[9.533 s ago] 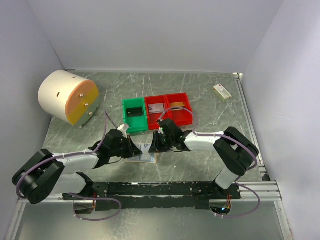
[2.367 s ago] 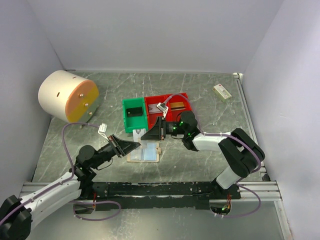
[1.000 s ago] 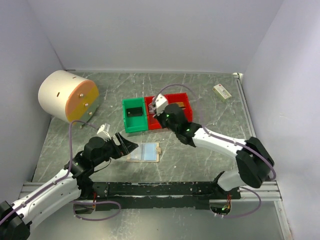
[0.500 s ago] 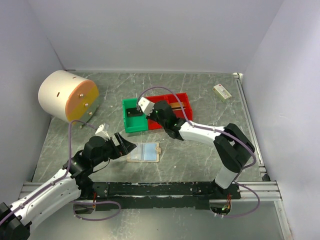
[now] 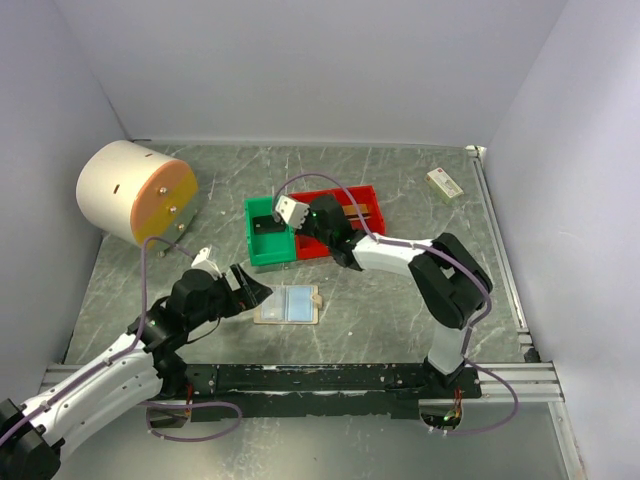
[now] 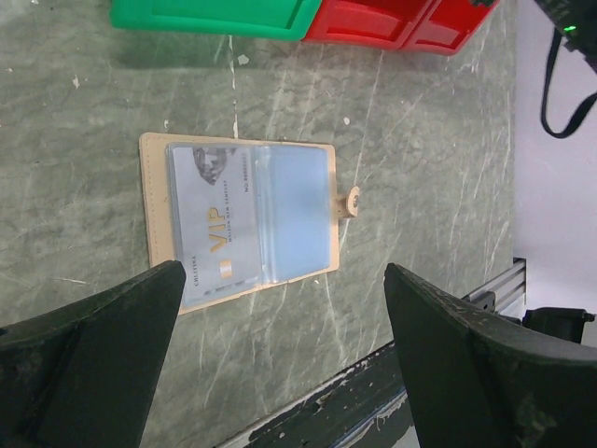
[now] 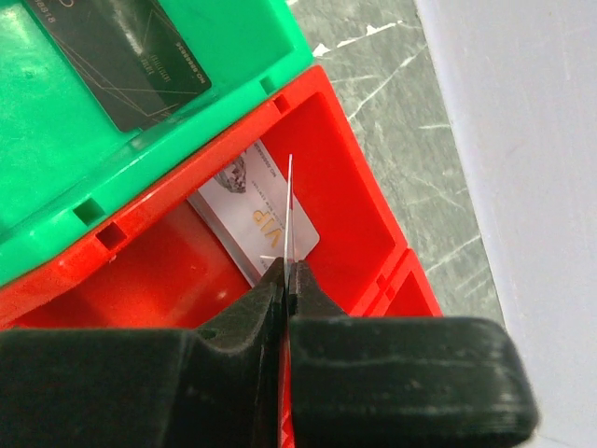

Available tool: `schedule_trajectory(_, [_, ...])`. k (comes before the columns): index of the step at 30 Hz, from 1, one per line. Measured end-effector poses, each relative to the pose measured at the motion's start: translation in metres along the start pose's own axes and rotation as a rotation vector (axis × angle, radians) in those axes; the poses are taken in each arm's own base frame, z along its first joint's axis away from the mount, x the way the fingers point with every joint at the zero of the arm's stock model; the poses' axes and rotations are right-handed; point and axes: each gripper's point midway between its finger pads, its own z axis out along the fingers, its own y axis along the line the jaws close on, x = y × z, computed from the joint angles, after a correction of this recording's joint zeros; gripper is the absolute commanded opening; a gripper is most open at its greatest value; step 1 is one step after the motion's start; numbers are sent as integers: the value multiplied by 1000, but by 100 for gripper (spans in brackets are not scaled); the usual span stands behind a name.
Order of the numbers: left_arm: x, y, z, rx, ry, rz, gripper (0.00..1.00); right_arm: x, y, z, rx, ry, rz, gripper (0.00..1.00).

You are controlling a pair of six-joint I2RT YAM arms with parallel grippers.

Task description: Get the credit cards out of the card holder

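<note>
Two arms reach over a grey-green marbled desk [image 5: 400, 170].

Left hand [image 5: 252, 287]: fingers [image 6: 103, 336] spread wide and holding nothing. It is raised just to the left of the card holder [image 5: 290, 304], which shows between the fingers in the left wrist view.

Card holder: lies open and flat on the desk in front of the bins, and neither hand touches it. Its pale blue pockets face up. A silver card [image 6: 213, 233] marked VIP sits inside one pocket, and a small tan tab [image 6: 350, 202] projects from the opposite edge.

Right hand [image 7: 290, 273]: fingers pressed together, pinching a thin card [image 7: 290, 205] that stands upright and is seen edge-on, so its colour cannot be told. The hand hangs over the red bin [image 7: 364, 201], close to the wall it shares with the green bin [image 7: 56, 140].

Bin contents: a pale card [image 7: 252, 219], also marked VIP, lies flat on the red bin's floor below the pinched one. A dark card [image 7: 131, 56] lies flat in the green bin.

Surroundings: a cream drum [image 5: 120, 185] with an orange face stands at the far left. A small white-and-green box [image 5: 444, 183] lies near the far right corner, well apart from the bins.
</note>
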Motion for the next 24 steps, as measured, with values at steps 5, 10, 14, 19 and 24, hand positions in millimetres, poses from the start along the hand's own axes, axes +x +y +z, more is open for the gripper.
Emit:
schedule_trajectory(5, [-2,-3,-1,5,-4,7,100,5,2,14,-1,8,-50,1])
schedule_trajectory(10, [-2,-1,-1,-8,-3,11,100,14,3,27,4,24,-86,2])
schedule_trajectory(14, [-2,3,-2,-22,-2,14,100,19,1,37,10,36,-108,2])
schedule_trajectory(19, [-2,4,-2,-30,-3,14,100,21,3,42,4,40,-129,9])
schedule_trajectory(24, [-3,3,-2,-30,-4,14,100,25,5,44,-4,45,-144,10])
